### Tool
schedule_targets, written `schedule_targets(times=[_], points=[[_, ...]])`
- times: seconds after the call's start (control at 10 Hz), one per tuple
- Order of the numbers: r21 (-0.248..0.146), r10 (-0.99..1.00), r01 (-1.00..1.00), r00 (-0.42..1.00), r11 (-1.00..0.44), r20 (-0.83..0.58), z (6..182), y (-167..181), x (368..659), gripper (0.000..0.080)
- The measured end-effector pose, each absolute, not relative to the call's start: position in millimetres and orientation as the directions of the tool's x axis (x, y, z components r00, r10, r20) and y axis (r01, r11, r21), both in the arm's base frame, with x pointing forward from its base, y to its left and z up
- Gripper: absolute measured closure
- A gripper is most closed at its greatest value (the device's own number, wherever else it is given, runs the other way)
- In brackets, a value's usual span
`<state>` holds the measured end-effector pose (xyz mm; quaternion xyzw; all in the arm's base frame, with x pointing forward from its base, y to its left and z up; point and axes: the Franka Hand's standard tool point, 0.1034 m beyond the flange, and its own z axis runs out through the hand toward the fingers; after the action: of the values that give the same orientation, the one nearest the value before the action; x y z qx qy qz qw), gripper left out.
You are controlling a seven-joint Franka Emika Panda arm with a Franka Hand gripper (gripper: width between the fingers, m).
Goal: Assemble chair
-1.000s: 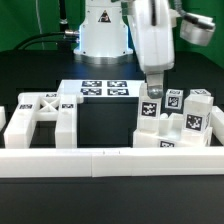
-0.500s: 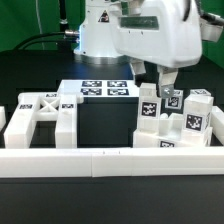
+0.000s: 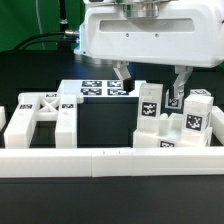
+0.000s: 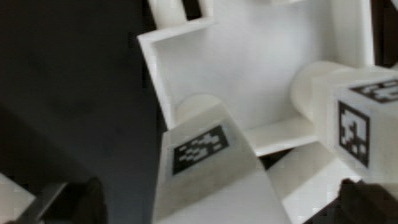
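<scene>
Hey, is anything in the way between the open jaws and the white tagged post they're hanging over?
Nothing visible does. The jaws stand open just above the post, straddling its top. Other tagged blocks stand close by on the exterior view's right, and might crowd the finger on that side on the way down.

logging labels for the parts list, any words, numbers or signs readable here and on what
no words, numbers or brands readable in either view
chair posts: square black-and-white tags only, patterns, no text
chair frame: same tags
marker board: same tags, no lettering
</scene>
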<state>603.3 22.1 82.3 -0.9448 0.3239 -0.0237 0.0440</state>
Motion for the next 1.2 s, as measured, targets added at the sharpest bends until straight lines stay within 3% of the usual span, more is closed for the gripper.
schedule_targets(times=[0.2,0.5,0.8,1.1,1.2], points=[[-0.074,-0.428,-0.424,0.903,-0.902,0.035,78.7,23.4,601.8,0.0151],[-0.069,-0.311,-0.308,0.950,-0.949,0.041,77.9,21.9,601.1,0.0151],[-0.068,-0.315,-0.312,0.948,-0.948,0.040,77.6,21.9,600.8,0.0514],[-0.074,-0.398,-0.395,0.917,-0.916,0.033,77.4,22.1,600.9,0.0514],[-0.083,-0.506,-0.503,0.862,-0.860,0.023,77.3,22.1,601.0,0.0514]])
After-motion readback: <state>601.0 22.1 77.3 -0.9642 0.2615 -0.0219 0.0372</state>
